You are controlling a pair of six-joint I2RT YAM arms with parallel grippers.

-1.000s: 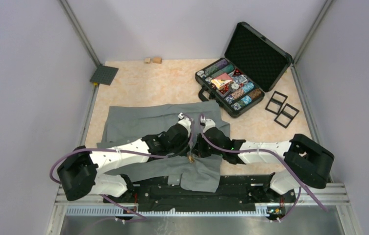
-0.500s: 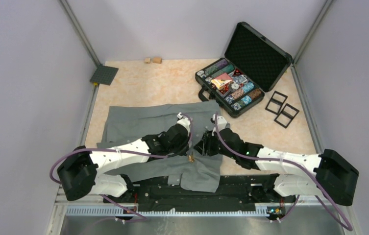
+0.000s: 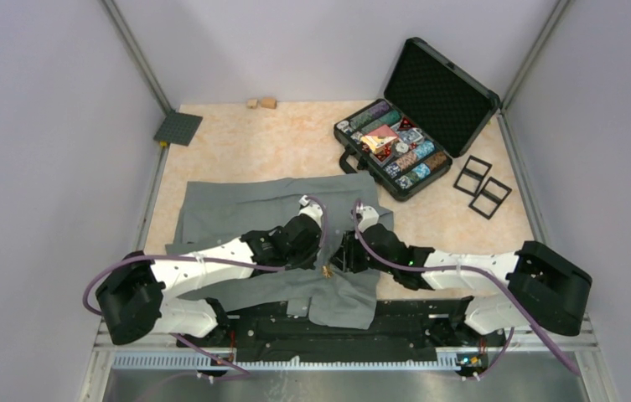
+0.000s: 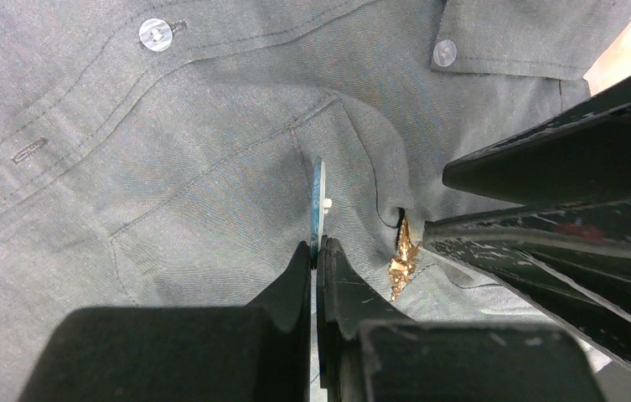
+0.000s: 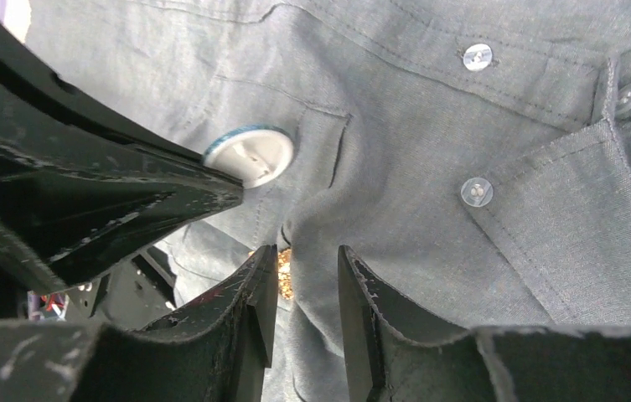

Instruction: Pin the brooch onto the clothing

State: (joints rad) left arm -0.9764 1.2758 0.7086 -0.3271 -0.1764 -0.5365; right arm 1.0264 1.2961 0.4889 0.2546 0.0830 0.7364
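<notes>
Right arm (image 3: 462, 272) swung back inward; right claw (image 5: 307, 268) apart astride grey button-up shirt (image 4: 169, 167) ridge beside small gold brooch (image 4: 402, 255); left claw (image 4: 316, 251) clamped on white blue-rimmed disc (image 5: 249, 157). Risk: loosened fabric sheds brooch

Pale lilac-grey walls (image 3: 43, 126) around a mottled peach tabletop (image 3: 278, 142), aluminium corner posts (image 3: 136, 54), even light.

The left arm (image 3: 203, 268) and right arm (image 3: 462, 272) wear white shells over black joints, with purple cables (image 3: 91, 285) looping alongside. The right end effector (image 5: 307, 251) has black, scratched fingers (image 5: 245, 310).
</notes>
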